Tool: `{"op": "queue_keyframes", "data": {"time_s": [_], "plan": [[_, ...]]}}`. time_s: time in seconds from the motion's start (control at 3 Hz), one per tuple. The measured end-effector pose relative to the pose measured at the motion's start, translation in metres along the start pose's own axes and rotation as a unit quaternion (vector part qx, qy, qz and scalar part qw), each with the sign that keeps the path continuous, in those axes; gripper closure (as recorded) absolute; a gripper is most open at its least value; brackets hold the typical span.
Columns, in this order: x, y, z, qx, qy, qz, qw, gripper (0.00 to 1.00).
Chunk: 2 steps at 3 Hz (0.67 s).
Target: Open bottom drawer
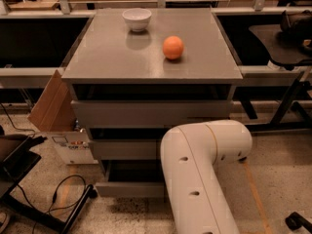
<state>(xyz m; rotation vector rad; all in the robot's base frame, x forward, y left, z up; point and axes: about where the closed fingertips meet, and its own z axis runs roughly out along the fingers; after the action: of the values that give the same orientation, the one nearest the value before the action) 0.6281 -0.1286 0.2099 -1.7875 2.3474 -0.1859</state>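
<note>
The grey cabinet (151,57) has three plain drawer fronts. The bottom drawer (127,189) is the lowest; its front stands a little forward of the middle drawer (124,149), with a dark gap above it. My white arm (202,165) bends in front of the cabinet's lower right and covers the right part of the lower two drawers. My gripper is not in view; it is hidden behind the arm near those drawers.
A white bowl (136,18) and an orange ball (173,47) sit on the cabinet top. A cardboard flap (51,106) and a white box (73,147) lie left of the cabinet. Black cables (63,194) and a dark stand (14,160) are on the floor at the left.
</note>
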Motion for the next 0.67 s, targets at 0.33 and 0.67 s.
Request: {"op": "queue_keyframes", "data": {"time_s": [0.33, 0.67], "plan": [[0.0, 0.0, 0.0, 0.0, 0.0, 0.0, 1.0, 0.0], [0.007, 0.018, 0.016, -0.021, 0.011, 0.013, 0.9996, 0.18]]}}
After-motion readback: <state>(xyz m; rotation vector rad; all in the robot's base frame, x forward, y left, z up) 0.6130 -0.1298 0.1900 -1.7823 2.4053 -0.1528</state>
